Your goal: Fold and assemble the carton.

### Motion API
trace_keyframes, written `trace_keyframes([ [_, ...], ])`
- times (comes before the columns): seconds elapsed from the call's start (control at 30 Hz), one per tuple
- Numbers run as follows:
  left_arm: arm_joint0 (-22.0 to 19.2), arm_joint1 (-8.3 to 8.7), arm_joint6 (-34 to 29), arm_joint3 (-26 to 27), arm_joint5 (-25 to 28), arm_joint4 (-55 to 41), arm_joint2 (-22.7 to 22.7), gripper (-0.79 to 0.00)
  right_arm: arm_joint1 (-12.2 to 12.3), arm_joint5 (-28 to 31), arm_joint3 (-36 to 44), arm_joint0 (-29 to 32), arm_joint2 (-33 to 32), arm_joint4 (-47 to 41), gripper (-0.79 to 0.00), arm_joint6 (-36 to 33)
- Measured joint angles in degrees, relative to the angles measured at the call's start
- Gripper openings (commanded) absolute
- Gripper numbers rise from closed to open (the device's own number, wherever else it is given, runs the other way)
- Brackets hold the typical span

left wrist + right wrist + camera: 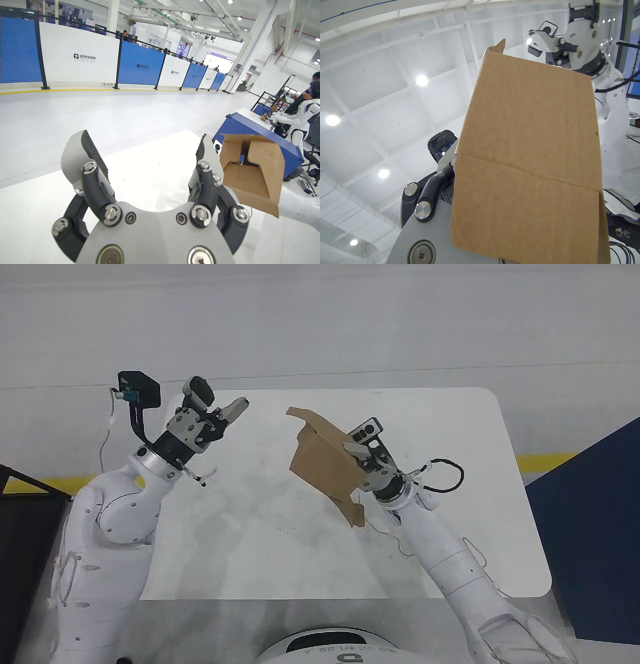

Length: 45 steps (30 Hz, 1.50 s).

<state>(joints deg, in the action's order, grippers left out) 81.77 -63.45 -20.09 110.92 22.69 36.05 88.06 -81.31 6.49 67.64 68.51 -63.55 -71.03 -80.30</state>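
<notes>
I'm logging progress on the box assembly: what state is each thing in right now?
carton: partly formed, end flaps not closed, held tilted.
right gripper: shut on the carton's edge.
left gripper: open, empty, apart from the carton.

The white counter (260,544) stands on a pale grey floor (300,324). Far off, blue and white partition panels (80,60) stand behind a yellow line (75,90). Round ceiling lamps (421,80) shine.
</notes>
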Motion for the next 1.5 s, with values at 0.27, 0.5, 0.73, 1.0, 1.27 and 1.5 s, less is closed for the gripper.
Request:
trace_keyframes([
  [0.27, -3.84, -0.46, -0.36, 0.3, -0.51, 3.1, -6.09, 0.0, -0.07, 0.09, 0.51, 0.71, -0.16, 0.45, -0.785, 0.23],
  [0.5, -5.13, -0.68, -0.36, -0.25, -0.21, 3.92, -8.69, 0.0, 0.11, 0.55, 1.68, 2.24, -1.39, 0.08, -0.785, 0.19],
  [0.73, -5.6, -0.72, -0.57, -0.29, 1.27, 5.57, -10.38, 0.0, 0.15, 0.36, 2.46, 2.75, -1.8, 0.41, -0.785, 0.36],
  [1.0, -4.3, -0.62, 0.12, 0.02, 2.95, 7.59, -11.21, 0.0, 0.13, 0.36, 3.16, 2.99, -2.15, 0.41, -0.785, 0.1],
  [1.27, -2.81, -0.47, 0.35, 0.73, 4.15, 8.27, -11.34, 0.0, -0.05, -0.1, 2.94, 2.9, -2.08, -0.55, -0.785, -0.49],
  [1.5, -2.06, -0.43, 0.1, 1.34, 4.37, 8.66, -12.09, 0.0, -0.22, 0.0, 2.89, 2.9, -1.75, -0.51, -0.785, -0.85],
])
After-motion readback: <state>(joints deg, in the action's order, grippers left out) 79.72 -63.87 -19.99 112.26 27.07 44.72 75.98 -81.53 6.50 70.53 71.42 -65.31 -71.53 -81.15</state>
